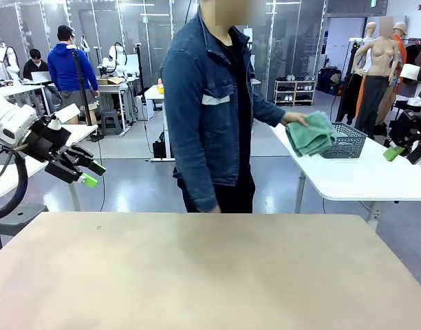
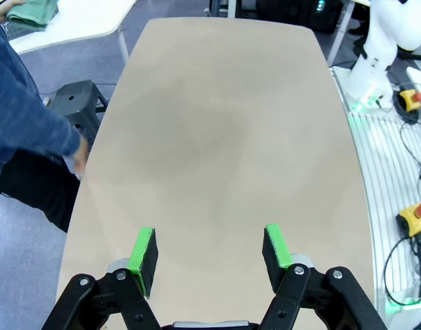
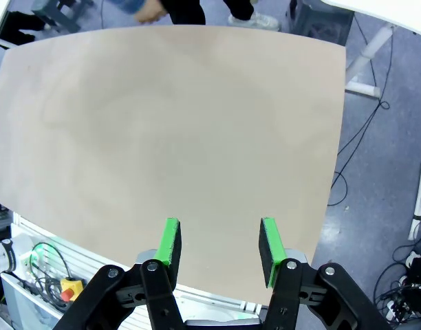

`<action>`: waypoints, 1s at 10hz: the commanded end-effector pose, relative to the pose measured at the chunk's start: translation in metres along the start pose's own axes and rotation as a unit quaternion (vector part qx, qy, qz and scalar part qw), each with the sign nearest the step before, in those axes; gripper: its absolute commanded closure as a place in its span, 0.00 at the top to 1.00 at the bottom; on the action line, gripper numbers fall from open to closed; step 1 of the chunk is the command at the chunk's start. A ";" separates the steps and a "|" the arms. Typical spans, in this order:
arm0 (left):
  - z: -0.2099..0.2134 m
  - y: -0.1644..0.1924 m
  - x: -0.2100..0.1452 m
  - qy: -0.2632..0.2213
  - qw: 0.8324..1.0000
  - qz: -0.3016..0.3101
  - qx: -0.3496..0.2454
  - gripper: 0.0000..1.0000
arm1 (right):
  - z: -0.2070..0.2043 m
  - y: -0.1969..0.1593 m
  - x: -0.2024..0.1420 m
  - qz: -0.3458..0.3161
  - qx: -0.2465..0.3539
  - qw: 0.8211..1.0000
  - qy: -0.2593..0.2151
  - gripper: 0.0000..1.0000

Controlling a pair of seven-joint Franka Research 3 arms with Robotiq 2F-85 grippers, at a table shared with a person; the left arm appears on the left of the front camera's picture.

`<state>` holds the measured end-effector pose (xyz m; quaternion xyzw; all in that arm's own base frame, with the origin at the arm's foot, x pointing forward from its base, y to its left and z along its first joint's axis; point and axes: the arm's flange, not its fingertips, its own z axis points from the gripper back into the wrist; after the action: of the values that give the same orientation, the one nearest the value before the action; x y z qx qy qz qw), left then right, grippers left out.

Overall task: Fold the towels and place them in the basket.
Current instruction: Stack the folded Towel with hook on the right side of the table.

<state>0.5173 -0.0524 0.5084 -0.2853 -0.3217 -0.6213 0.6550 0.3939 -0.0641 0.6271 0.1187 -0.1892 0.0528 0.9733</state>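
A person in a denim jacket stands at the far side of the beige table [image 1: 210, 275] and holds a folded green towel [image 1: 311, 134] in one hand over a white side table. The dark grey mesh basket [image 1: 348, 141] sits on that side table, right behind the towel. The same green towel [image 2: 31, 12] peeks into the top left corner of the left wrist view. My left gripper [image 1: 83, 172] hangs open above the table's left edge, nothing between its green pads [image 2: 143, 251]. My right gripper [image 3: 219, 246] is open too, raised at the right edge [image 1: 403, 151], empty.
The white side table [image 1: 362, 182] stands beyond the beige table's far right corner. A dark stool [image 2: 76, 103] sits on the floor near the person's side. Cables and yellow control boxes [image 2: 413, 216] lie beside the table by an arm's white base [image 2: 379, 62].
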 end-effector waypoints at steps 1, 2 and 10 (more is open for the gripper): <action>0.001 -0.001 0.001 0.002 1.000 -0.003 0.002 0.78 | 0.002 0.001 0.000 -0.003 0.001 1.000 0.004 0.58; 0.001 -0.001 0.001 0.002 1.000 -0.003 0.002 0.78 | 0.002 0.001 0.000 -0.003 0.001 1.000 0.004 0.58; 0.001 -0.001 0.001 0.002 1.000 -0.003 0.002 0.78 | 0.002 0.001 0.000 -0.003 0.001 1.000 0.004 0.58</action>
<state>0.5173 -0.0524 0.5084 -0.2853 -0.3217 -0.6213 0.6550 0.3939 -0.0641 0.6271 0.1187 -0.1891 0.0528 0.9733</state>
